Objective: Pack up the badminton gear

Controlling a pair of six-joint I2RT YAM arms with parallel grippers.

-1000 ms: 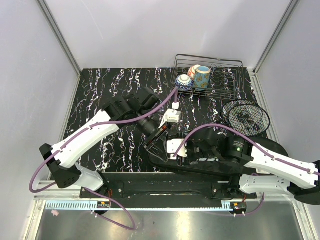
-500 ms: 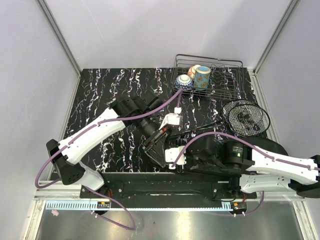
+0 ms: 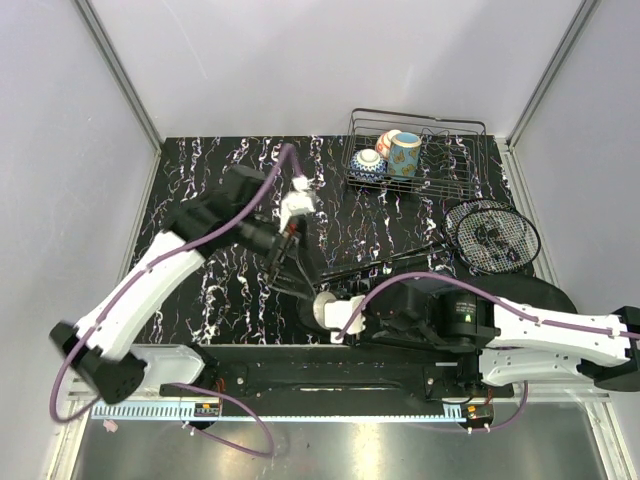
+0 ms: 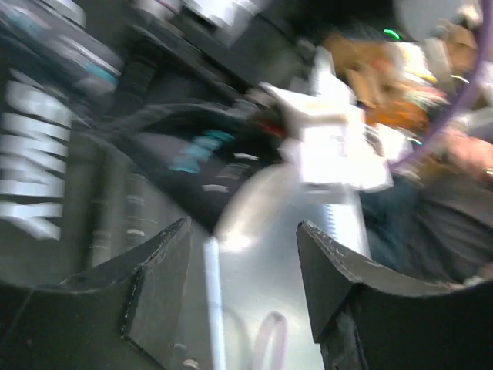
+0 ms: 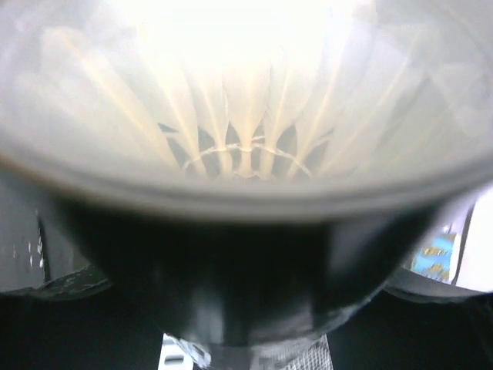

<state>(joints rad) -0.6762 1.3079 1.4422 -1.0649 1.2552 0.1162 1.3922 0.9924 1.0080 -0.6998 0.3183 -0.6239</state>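
My right gripper (image 3: 342,318) is shut on the dark tube (image 3: 325,311), which is held up above the table near the front middle with its open mouth facing left. In the right wrist view the tube's rim (image 5: 246,193) fills the frame, and white shuttlecock feathers (image 5: 246,116) show inside it. My left gripper (image 3: 276,268) hangs open above the table, up and left of the tube mouth, with nothing between its fingers (image 4: 158,285). The black racket (image 3: 492,236) lies at the right, its shaft running left. The long black bag (image 3: 545,296) lies under my right arm; its white lettering (image 4: 31,177) shows blurred.
A wire basket (image 3: 417,122) with painted cups (image 3: 404,152) stands at the back right. The black marbled tabletop (image 3: 210,170) is bounded by grey walls on three sides. Both purple cables loop over the arms.
My left gripper drew back from the tube mouth toward the back left, rose, and opened wider. The tube's pale open end now shows. The right arm barely moved.
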